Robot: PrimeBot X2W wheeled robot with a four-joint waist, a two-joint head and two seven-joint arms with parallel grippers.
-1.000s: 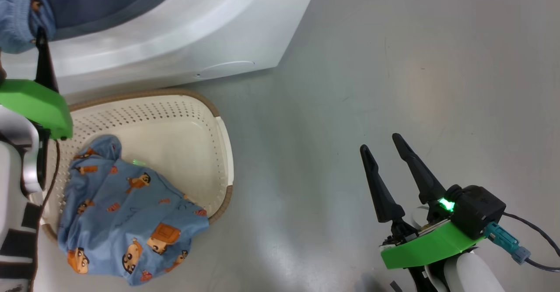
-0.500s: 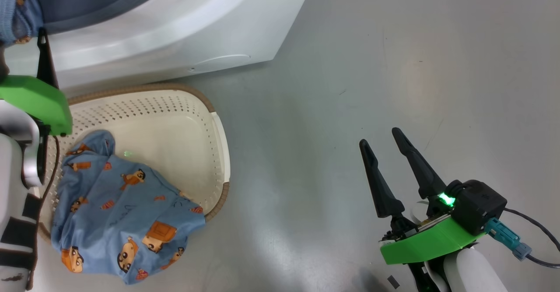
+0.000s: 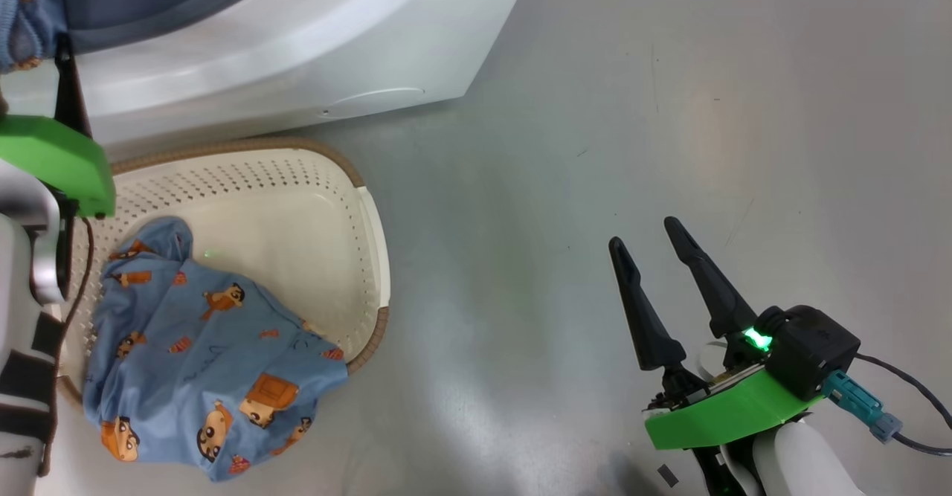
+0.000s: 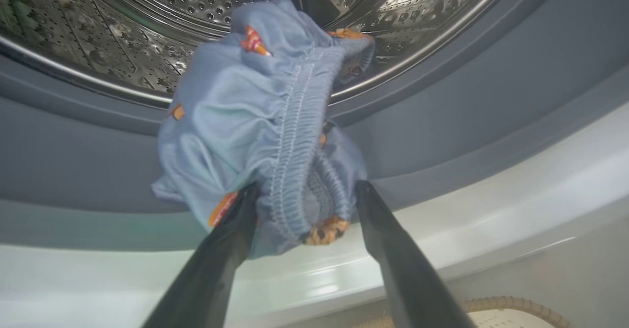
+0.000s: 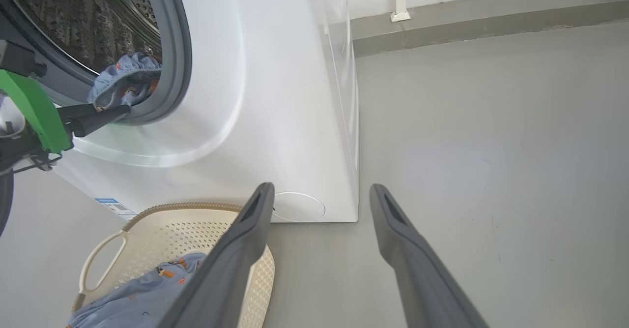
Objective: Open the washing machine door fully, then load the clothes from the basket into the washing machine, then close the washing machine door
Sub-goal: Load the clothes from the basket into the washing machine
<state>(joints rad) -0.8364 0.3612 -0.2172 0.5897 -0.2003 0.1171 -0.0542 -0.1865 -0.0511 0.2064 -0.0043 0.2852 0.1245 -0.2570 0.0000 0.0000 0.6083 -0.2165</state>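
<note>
Head view shifts, nothing else: left gripper, jaws spread and released, still flanks a garment perched on the washing machine ring at the bottom; basket clothes wait.

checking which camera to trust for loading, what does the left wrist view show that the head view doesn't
Left wrist view: the steel drum, and the elastic hem of a bunched garment at the grey ring between the fingers of the open left gripper. Head view: the open right gripper over the floor, blue clothes heaped in the basket. Both: the washing machine, the ring, that garment, the basket rim.
</note>
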